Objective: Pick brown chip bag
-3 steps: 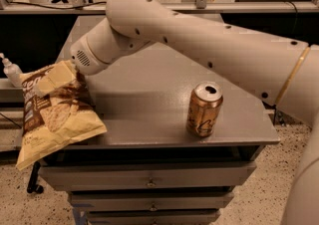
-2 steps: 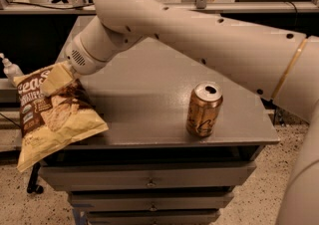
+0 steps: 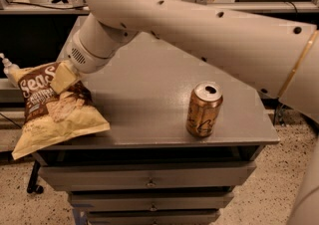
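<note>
The brown chip bag (image 3: 52,114) is pale yellow with a dark brown panel and white lettering. It lies tilted at the left front corner of the grey table (image 3: 144,94), and its lower end hangs over the edge. My gripper (image 3: 62,76) is at the end of the big white arm that reaches in from the right. It is shut on the bag's upper part, and one pale finger (image 3: 64,75) shows pressed on the bag's face. The other finger is hidden behind the bag.
A gold-brown drink can (image 3: 203,109) stands upright near the table's front right. Drawers (image 3: 149,175) sit under the tabletop. A white bottle top (image 3: 7,65) shows at the far left. Desks and chair legs stand behind.
The arm has swung left and risen a little. The chip bag has turned a little but has hardly shifted. The can has not moved.
</note>
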Controlling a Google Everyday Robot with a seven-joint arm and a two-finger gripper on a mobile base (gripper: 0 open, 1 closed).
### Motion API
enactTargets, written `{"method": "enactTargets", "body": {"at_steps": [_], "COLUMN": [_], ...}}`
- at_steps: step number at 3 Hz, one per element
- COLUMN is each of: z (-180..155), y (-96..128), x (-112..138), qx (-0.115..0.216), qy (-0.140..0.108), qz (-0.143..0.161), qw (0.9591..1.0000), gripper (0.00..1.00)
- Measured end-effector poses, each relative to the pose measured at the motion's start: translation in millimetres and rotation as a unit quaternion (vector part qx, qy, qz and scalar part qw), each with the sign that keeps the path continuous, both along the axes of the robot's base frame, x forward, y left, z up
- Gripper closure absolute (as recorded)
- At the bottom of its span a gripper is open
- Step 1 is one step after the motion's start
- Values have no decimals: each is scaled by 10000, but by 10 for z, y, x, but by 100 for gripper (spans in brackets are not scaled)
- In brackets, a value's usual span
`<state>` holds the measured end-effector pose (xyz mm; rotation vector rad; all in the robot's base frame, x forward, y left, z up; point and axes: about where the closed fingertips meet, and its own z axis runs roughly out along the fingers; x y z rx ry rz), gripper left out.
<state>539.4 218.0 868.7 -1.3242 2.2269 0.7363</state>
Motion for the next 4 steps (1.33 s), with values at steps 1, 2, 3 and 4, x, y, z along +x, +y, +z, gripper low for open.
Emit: {"method": "enactTargets", "body": {"at_steps": [1,2,3,4], "z": [77,246,539,978], "y": [-185,-479,-911,-1271], "x": [129,416,870,1289], "qx": [-177,-4,341,860], "qy": [-149,-421,-865,-1397], "qz": [-130,-350,-638,-977], "qw": [9996,9985,9936,9816], "gripper": [100,100,100,100]}}
